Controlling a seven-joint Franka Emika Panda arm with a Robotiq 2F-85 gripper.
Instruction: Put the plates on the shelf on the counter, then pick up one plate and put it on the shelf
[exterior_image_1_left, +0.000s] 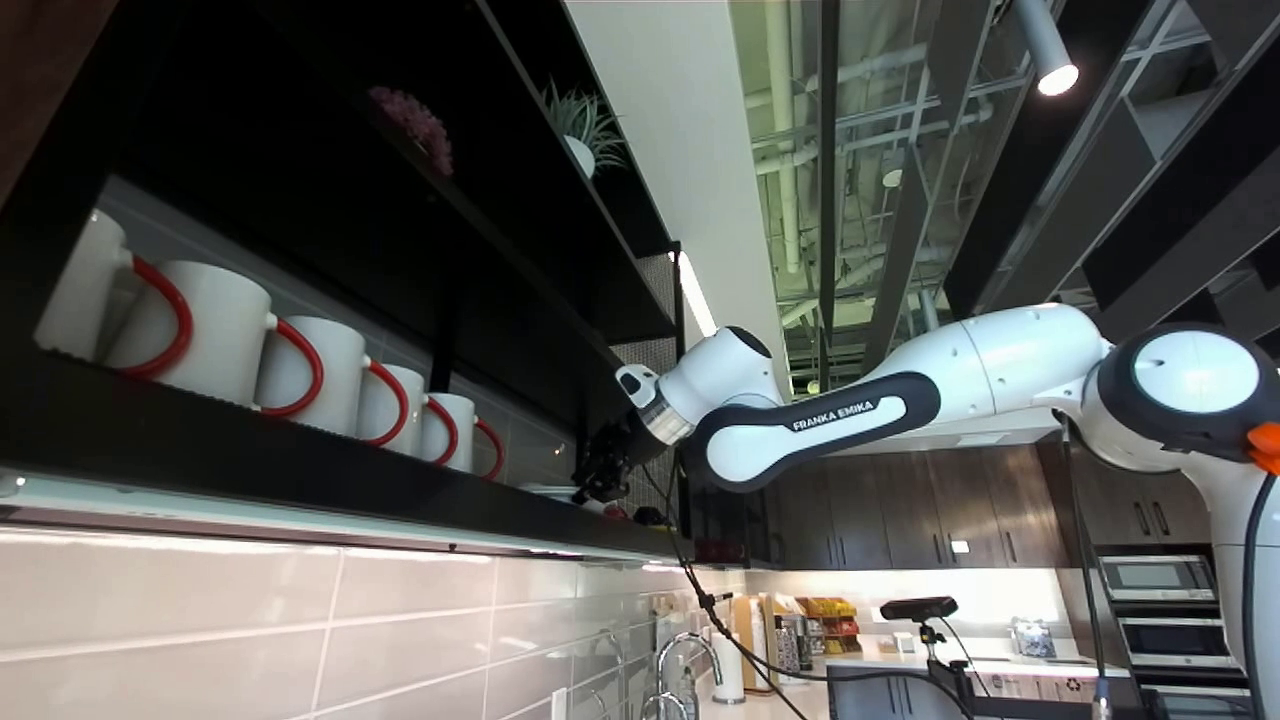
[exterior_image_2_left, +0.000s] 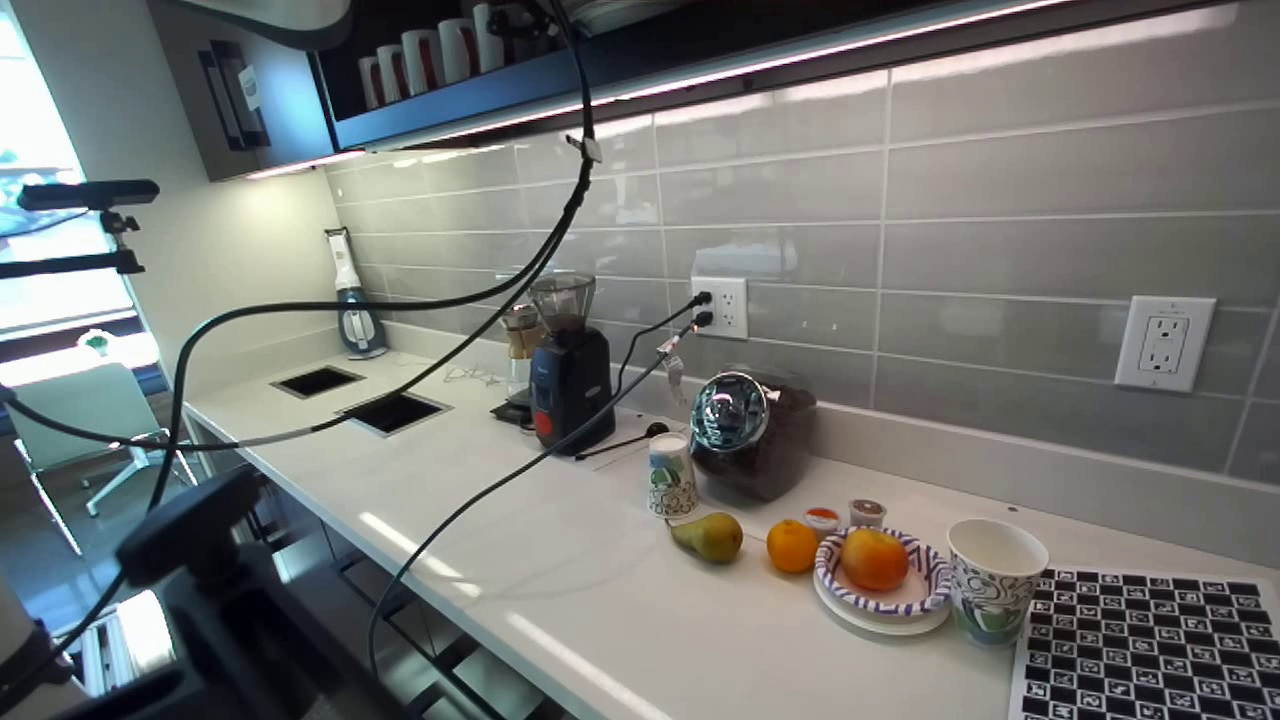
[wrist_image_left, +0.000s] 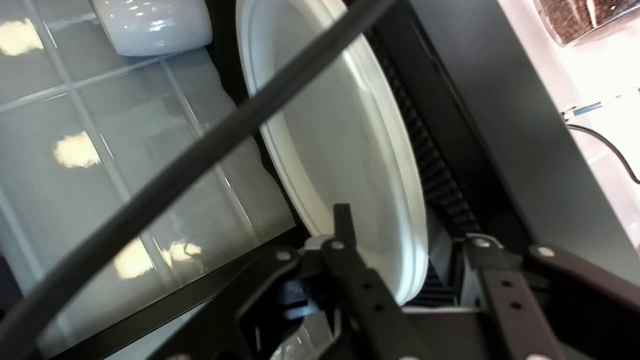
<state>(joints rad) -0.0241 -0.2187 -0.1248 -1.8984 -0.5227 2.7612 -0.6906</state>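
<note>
Resting on the black shelf (exterior_image_1_left: 300, 465), between its back and front edges, the white plates (wrist_image_left: 335, 135) had their near rims between the fingers of the claw (wrist_image_left: 397, 240), which stood spread: one finger over the plates' face, the other outside the rim. Whether either touched could not be told. White lettering (exterior_image_1_left: 833, 415) on the arm (exterior_image_1_left: 960, 365) read "FRANKA EMIKA".

Plates (wrist_image_left: 335, 150) on shelf (wrist_image_left: 525, 130), near end of the rim between the jaws in wrist view; contact cannot be told. Mugs (exterior_image_1_left: 340, 370) in a row on the same tier, left of the jaws in both exterior views. Tabletop (exterior_image_2_left: 680, 630) well below the jaws in an exterior view: grinder (exterior_image_2_left: 572, 385) beneath them, jar (exterior_image_2_left: 770, 455) lower right, pear (exterior_image_2_left: 708, 538) before the jar, farther right a bowl (exterior_image_2_left: 932, 575) with fruit (exterior_image_2_left: 873, 558) in it, cup (exterior_image_2_left: 995, 580) just beside.
</note>
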